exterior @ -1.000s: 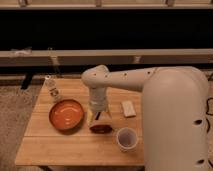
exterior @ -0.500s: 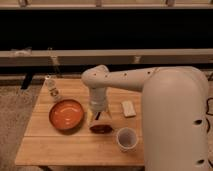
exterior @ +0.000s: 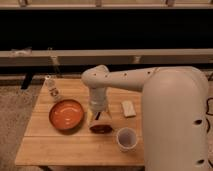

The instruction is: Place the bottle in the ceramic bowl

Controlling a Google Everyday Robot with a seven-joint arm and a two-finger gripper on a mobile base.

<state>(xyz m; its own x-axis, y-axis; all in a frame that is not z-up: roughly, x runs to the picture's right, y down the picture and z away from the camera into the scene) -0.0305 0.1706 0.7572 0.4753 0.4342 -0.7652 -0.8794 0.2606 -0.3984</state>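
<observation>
Bottle: the bottle (exterior: 51, 90) stands upright at the far left corner of the table (exterior: 40, 150). It is outside the bowl and nothing touches it.
Bowl: the bowl (exterior: 66, 115) sits near the bottle on its front right, apart from it. It looks empty.
Gripper: the gripper (exterior: 100, 121) points down over the middle of the table, just right of the bowl, between it and the white cup (exterior: 126, 138). It is well apart from the bottle.
Jaws: spread wide, with no hold on the bottle. A dark reddish patch (exterior: 101, 129) lies right under the tips; it may be a small item or only shadow, I cannot tell which.
Other: a small white block (exterior: 128, 108) lies on the table right of the gripper.
Done: nothing as yet; the bottle is neither gripped nor lifted.
Left: by my reckoning, all of it: reach over to the far left corner, close on the bottle, lift it, carry it over the bowl and let go.
</observation>
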